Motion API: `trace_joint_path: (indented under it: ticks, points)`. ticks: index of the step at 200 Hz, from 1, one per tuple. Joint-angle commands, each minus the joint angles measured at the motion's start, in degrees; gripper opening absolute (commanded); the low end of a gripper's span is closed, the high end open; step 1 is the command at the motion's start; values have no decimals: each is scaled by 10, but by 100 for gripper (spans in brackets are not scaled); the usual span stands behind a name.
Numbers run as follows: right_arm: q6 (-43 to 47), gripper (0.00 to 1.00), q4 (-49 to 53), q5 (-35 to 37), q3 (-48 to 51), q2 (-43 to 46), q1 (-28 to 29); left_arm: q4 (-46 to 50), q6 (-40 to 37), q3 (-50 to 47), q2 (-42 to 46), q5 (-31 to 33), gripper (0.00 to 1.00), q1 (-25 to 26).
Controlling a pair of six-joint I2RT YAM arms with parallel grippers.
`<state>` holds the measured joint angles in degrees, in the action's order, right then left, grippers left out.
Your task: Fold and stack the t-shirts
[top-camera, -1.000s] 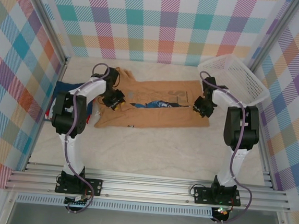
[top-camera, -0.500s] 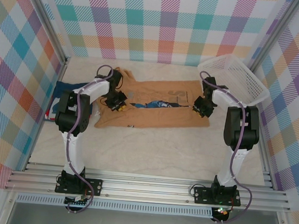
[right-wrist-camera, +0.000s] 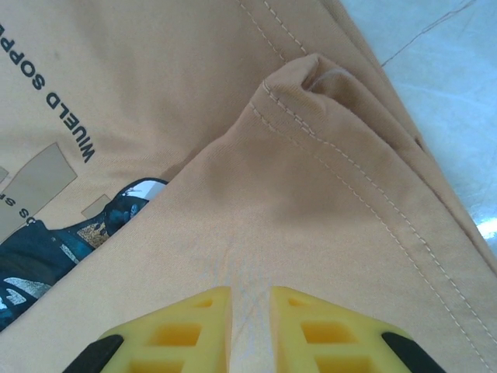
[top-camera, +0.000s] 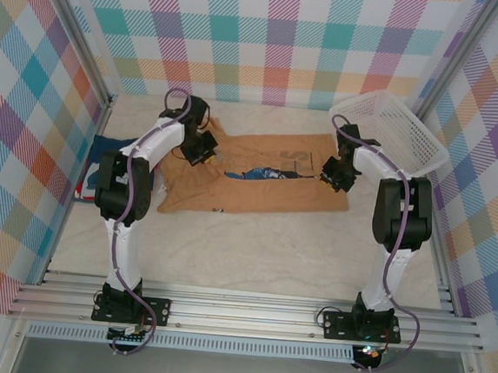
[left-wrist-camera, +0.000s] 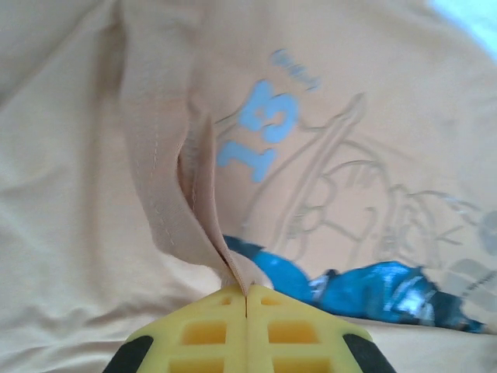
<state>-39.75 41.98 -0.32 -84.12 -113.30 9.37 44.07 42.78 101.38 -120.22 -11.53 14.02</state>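
The left gripper pinches one tan-orange t-shirt (top-camera: 257, 192), spread on the pale table (top-camera: 252, 248) just left of the white mesh basket (top-camera: 403, 121). The navy t-shirt (top-camera: 97, 150) lies folded farthest from the basket.

The fold in hand probably goes best if the left arm carries its edge at even height and pace, keeping the cloth taut so the hem lands straight.

Left gripper (left-wrist-camera: 246, 294): jaws pressed together on a raised ridge of fabric, at the shirt end away from the basket. Right gripper (right-wrist-camera: 250, 303): jaws narrow, empty over the cloth at the basket end.

The cloth is soft, matte cotton with double-stitched hems. The blue print (left-wrist-camera: 256, 132) looks glossy.
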Motion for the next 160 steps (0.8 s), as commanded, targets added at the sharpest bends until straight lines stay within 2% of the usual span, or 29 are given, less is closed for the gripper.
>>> trace_joint_path:
  ticks: [1,48,59,78,94,108,138,160]
  points:
    - [11,20,19,-10,-13,28,3,30,5,51,-45,-13,0,7]
    - [16,20,27,-15,-11,34,3,75,-14,158,-119,-28,0,14]
    - [17,21,27,-17,-10,35,3,84,-18,175,-131,-29,13,15]
    - [17,21,27,-19,-8,37,3,73,-23,182,-132,-35,20,20]
    - [18,21,27,-21,-9,38,4,59,-28,182,-121,-40,36,22]
    - [22,21,27,-21,-8,39,6,55,-36,179,-101,-27,45,22]
    - [32,21,24,-20,-6,38,17,96,-35,169,-76,34,45,-4]
    - [35,21,14,-29,2,36,21,121,-27,161,-86,43,41,-40]
